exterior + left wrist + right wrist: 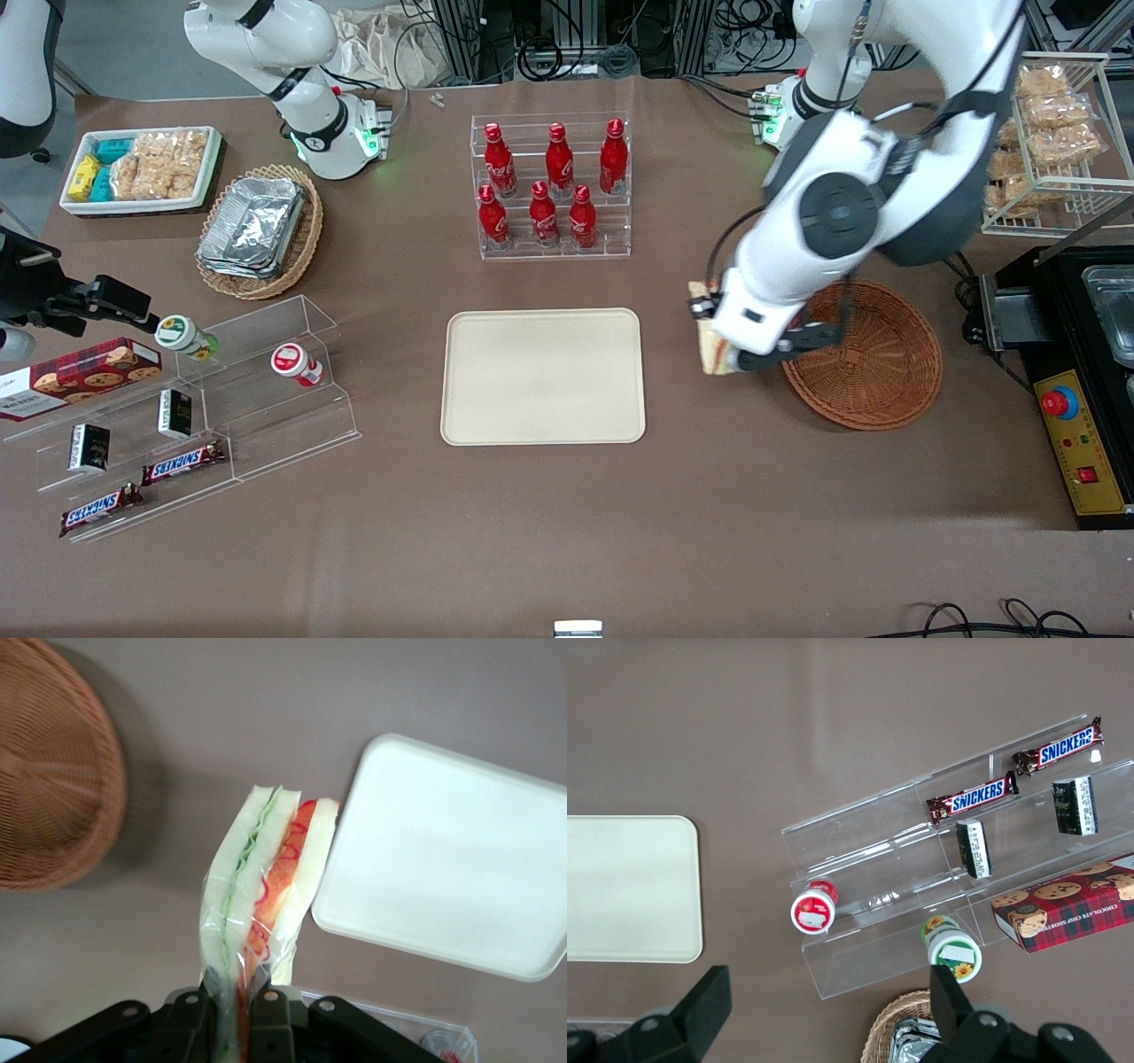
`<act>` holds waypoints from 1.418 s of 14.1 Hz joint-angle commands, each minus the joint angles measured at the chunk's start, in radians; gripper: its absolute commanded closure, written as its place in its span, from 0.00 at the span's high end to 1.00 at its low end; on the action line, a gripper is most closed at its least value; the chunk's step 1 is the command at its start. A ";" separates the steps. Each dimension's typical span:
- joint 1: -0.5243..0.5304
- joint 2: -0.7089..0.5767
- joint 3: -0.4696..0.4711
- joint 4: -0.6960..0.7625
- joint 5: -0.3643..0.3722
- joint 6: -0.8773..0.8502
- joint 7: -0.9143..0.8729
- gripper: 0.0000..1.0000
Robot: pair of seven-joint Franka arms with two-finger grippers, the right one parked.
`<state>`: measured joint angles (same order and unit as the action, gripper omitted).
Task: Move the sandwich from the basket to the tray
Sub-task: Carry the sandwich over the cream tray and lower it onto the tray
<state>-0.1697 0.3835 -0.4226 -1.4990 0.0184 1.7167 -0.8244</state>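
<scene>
Brown matte covering spreads across the whole table point(567, 532), evenly lit, with only soft shadows. Farther from the front camera than the table edge lie grey floor point(124, 44), crumpled white cloth point(390, 44) and black cables point(567, 53) among metal frame legs. At the table's right edge sits a black unit with a yellow panel point(1083, 456) and a red button point(1059, 403).

Bright, even light; soft shadows.
</scene>
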 commanded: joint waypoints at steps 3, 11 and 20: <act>-0.083 0.144 0.005 0.056 0.020 0.073 0.028 0.00; -0.188 0.353 0.012 0.057 0.155 0.244 -0.077 0.00; -0.201 0.437 0.011 0.077 0.249 0.359 -0.165 0.33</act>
<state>-0.3582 0.7865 -0.4180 -1.4590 0.2446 2.0713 -0.9642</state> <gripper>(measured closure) 0.850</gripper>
